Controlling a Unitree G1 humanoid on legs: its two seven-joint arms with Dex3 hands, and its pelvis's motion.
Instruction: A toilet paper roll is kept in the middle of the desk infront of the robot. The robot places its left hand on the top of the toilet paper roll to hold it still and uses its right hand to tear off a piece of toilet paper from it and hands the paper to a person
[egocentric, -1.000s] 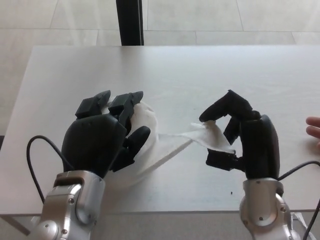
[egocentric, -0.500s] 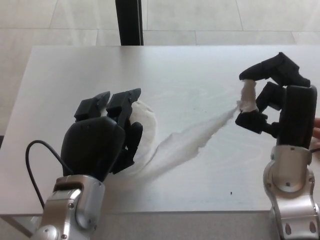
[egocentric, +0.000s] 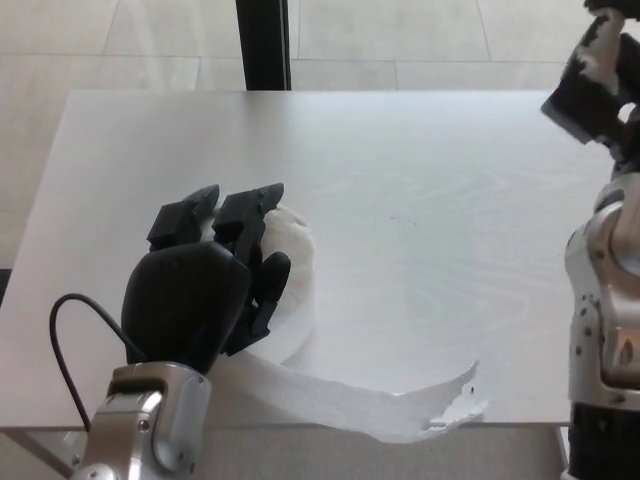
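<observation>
We kept the left robot hand (egocentric: 205, 290) pressed flat on the toilet paper roll (egocentric: 290, 290) mid-worktop (egocentric: 420, 180), while the raised right robot hand (egocentric: 597, 75) pinched the torn piece (egocentric: 603, 45), needing a firm pinch for the handover.

A dark post (egocentric: 264, 44) stands upright on the pale tiled floor (egocentric: 120, 40) beyond the desk's far edge.

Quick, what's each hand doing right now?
Left hand: pressed on top of the roll.
Right hand: raised at the right edge, shut on a piece of paper.
</observation>
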